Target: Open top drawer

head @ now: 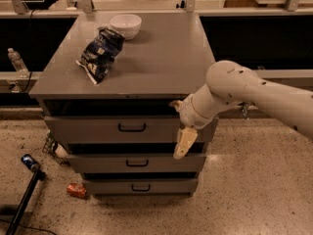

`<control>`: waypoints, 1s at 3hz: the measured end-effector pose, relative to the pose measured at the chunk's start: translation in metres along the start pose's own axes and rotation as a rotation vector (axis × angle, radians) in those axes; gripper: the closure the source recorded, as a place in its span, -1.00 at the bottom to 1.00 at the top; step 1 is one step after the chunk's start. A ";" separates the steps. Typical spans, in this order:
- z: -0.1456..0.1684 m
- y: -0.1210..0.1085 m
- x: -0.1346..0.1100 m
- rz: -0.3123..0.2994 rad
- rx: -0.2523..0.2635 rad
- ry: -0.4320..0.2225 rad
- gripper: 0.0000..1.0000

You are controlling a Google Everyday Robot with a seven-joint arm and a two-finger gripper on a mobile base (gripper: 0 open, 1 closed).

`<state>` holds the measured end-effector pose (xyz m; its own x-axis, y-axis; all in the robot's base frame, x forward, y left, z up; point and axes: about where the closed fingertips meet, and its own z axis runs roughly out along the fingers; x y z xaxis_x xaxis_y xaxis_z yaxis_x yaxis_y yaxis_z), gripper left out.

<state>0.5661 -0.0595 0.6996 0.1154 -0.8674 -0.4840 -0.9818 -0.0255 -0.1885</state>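
Top drawer [98, 129]: the highest of three grey fronts under the desk [161, 58] top, with a dark gap showing above the front.
Handle [132, 128]: small and dark, at the centre of the front, with nothing touching it.
Pincer [184, 141]: on the right part of the top drawer's front, well to the right of the handle, hanging down from the white arm [234, 89].
Pincer state: it is open.
On the desk: a dark crumpled snack bag [100, 54] and a white bowl [125, 24] behind it.
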 end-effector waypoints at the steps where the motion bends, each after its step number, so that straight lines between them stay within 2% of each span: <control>1: 0.012 -0.002 0.000 0.000 0.006 0.003 -1.00; 3: 0.027 -0.001 0.002 -0.012 -0.023 -0.027 -0.08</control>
<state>0.5711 -0.0482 0.6756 0.1311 -0.8532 -0.5048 -0.9834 -0.0475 -0.1752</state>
